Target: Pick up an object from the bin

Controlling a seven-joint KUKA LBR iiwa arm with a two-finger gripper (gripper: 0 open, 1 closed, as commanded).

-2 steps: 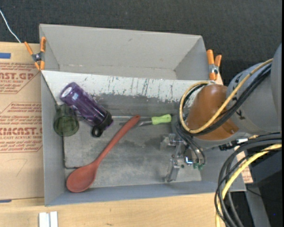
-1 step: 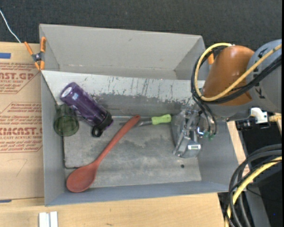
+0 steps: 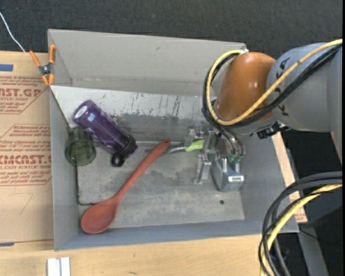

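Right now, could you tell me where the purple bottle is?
In the camera view, the purple bottle lies on its side in the left of the bin, beside the green glass and left of the red spoon.

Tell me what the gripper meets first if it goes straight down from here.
Likely the green-handled utensil; the gripper points down at it. The long red-orange spoon ends just beside it, apparently outside that line; depth is unclear.
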